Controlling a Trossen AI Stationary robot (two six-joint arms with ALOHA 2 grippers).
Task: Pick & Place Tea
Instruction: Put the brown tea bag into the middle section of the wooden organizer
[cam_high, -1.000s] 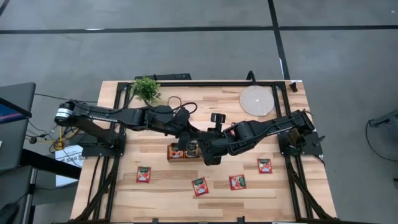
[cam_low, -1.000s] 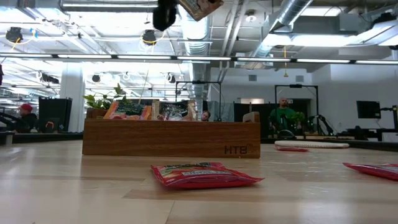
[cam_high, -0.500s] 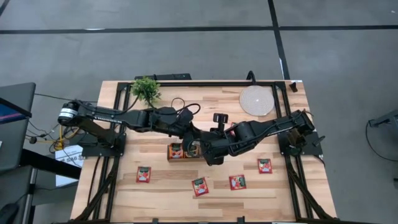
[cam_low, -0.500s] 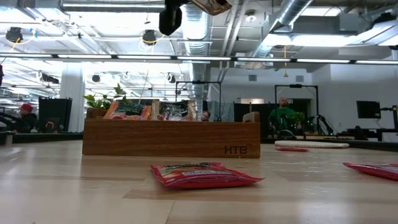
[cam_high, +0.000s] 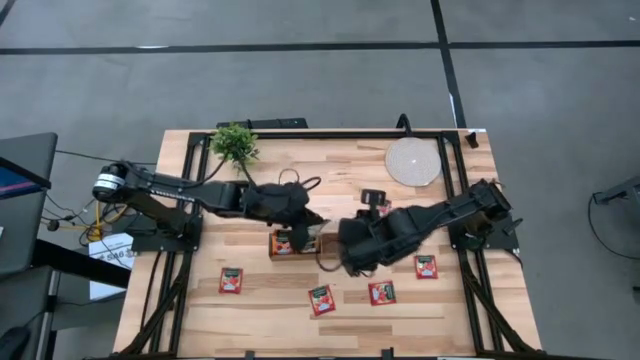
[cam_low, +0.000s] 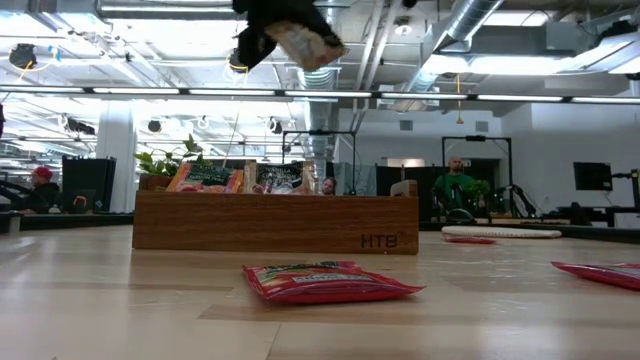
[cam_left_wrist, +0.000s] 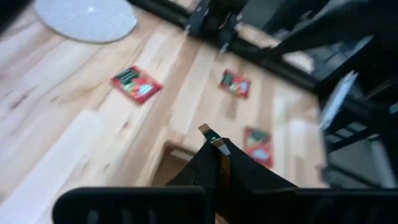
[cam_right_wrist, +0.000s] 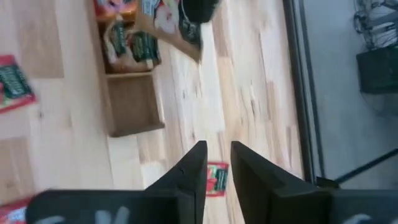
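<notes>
A pale beige tea sachet (cam_low: 305, 42) hangs high above the long wooden tray (cam_low: 275, 222), with my left gripper (cam_left_wrist: 217, 146) shut on it. The right wrist view shows the same sachet (cam_right_wrist: 166, 28) over the tray's filled compartments (cam_right_wrist: 130, 50). My right gripper (cam_right_wrist: 217, 152) stands open with nothing between its fingers, over the table just right of the tray (cam_high: 295, 242). Several sachets stand upright in the tray (cam_low: 210, 178). My left gripper pinches the beige sachet between its two fingers. The sachet shows edge-on, with one corner (cam_left_wrist: 208, 132) sticking out past the fingertips. The fingers come slanting down from the table's left. The sachet is lifted clear above the tray and tilted.
Red sachets lie flat on the table near the front edge (cam_high: 231, 280), (cam_high: 321, 299), (cam_high: 381, 292), (cam_high: 426, 266); one lies in front of the tray (cam_low: 330, 282). A round white mat (cam_high: 412, 162) and a small green plant (cam_high: 234, 145) sit at the far side.
My right gripper has drawn away from the beige sachet toward the table's right edge, leaving it with my left gripper. The sachet has sunk a little and tipped over, still clear above the tray.
</notes>
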